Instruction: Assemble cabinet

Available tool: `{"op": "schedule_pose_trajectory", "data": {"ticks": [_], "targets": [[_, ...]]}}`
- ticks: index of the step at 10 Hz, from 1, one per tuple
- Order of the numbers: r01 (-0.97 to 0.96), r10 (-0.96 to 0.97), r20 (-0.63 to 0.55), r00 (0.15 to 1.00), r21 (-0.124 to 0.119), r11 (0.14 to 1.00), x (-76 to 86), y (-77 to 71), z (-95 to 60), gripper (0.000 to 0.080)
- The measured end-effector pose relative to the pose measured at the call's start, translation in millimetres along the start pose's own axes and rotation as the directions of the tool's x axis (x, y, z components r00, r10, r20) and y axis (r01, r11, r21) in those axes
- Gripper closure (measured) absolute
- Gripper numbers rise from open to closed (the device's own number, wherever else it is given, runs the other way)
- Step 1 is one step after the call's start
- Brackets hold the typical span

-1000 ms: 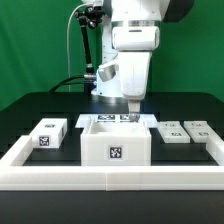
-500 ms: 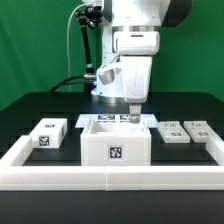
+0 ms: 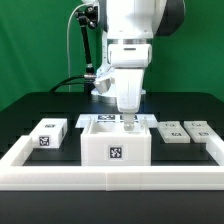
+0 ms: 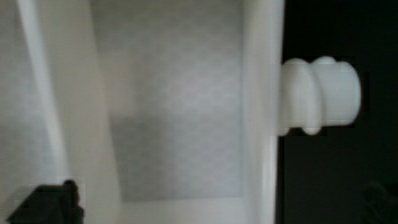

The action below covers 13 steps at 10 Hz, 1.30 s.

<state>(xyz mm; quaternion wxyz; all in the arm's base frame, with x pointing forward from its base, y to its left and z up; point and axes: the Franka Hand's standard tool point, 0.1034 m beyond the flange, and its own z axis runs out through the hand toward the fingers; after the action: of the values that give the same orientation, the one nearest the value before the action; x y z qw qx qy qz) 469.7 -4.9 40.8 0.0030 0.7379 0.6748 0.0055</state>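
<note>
I hold the gripper (image 3: 128, 121) low over the cabinet body (image 3: 115, 142), its tip at the box's rear wall, so the body sits directly beneath it. The wrist view gives me one dark fingertip (image 4: 50, 204) beside white walls and a ribbed peg (image 4: 317, 95) jutting from one wall. The jaws stand wide. A small tagged block (image 3: 46, 134) lies well off the gripper toward the exterior view's left, and two flatter blocks (image 3: 172, 133) lie toward its right. I judge this an approach to grasp the body's wall. The next move calls for straddling that wall squarely before closing.
</note>
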Motion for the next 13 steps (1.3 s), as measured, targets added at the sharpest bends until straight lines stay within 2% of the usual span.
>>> {"op": "schedule_pose_trajectory", "data": {"ticks": [2,3,4,5,6,7,8,9,10,13], "targets": [[-0.010,0.010,-0.004,1.000,-0.013,1.000,1.8,3.0,1.9,0.0003],[-0.014,0.014,-0.005,1.000,-0.014,1.000,4.1,3.3,1.9,0.0099],[-0.012,0.012,-0.005,1.000,-0.014,1.000,4.8,3.2,1.9,0.0099],[-0.013,0.013,-0.005,1.000,-0.013,1.000,4.6,3.0,2.0,0.0282],[-0.013,0.013,-0.005,1.000,-0.012,1.000,4.3,2.2,2.5,0.0417],[-0.014,0.014,-0.005,1.000,-0.011,1.000,3.9,2.0,2.7,0.0417],[-0.015,0.015,-0.004,1.000,-0.011,1.000,3.2,2.0,2.8,0.0611],[-0.016,0.016,-0.004,1.000,-0.011,1.000,2.9,2.0,2.8,0.0734],[-0.017,0.017,-0.004,1.000,-0.011,1.000,2.1,2.1,2.8,0.0767],[-0.018,0.018,-0.004,1.000,-0.011,1.000,1.6,2.2,2.8,0.0767]]}}
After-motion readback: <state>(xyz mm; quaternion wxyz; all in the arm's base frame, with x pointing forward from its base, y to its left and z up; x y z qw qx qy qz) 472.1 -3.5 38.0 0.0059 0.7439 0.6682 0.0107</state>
